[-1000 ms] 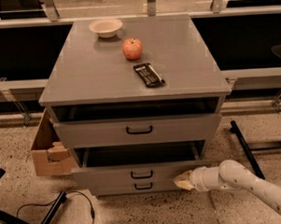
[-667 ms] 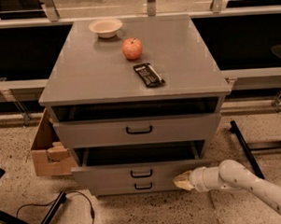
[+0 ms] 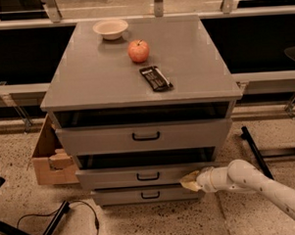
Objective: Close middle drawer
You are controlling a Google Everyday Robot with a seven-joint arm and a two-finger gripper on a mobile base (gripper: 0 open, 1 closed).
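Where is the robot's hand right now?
In the camera view the gripper is low on the right, at the right end of the middle drawer front, just above the bottom drawer.

Lab-like test space: terrazzo floor, metal railing, cardboard box; jaws at middle drawer front.

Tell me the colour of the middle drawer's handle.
Black handle, camera view; the gripper is at the middle drawer, right of its front.

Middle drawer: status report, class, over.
Gripper at right end of middle drawer front. Drawer part open, not yet shut. Top drawer open too. Nothing seen blocking.
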